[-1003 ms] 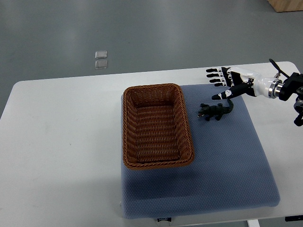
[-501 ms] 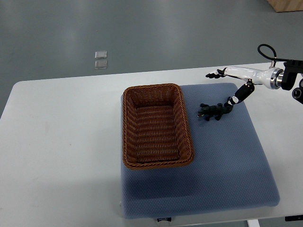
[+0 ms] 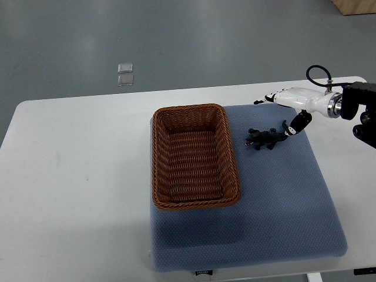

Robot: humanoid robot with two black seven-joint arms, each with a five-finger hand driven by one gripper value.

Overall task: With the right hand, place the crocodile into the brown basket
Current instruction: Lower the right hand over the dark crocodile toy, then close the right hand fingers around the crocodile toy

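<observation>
A small dark green toy crocodile (image 3: pixel 267 138) lies on the blue mat, just right of the brown wicker basket (image 3: pixel 160 157), which holds nothing. My right hand (image 3: pixel 278 114) comes in from the right edge and hovers at the crocodile's tail end, turned on its side. Its fingers (image 3: pixel 265 98) are stretched out to the left and the thumb (image 3: pixel 296 124) points down close to the tail. The hand is open and holds nothing. The left arm does not show.
The blue mat (image 3: pixel 282 200) covers the right half of the white table (image 3: pixel 76 176). Two small clear squares (image 3: pixel 125 74) lie on the grey floor beyond the table. A wooden box corner (image 3: pixel 355 6) shows at the top right.
The right hand has rolled from palm-down to edge-on and its wrist has moved a little toward the left. The crocodile and the basket have not moved.
</observation>
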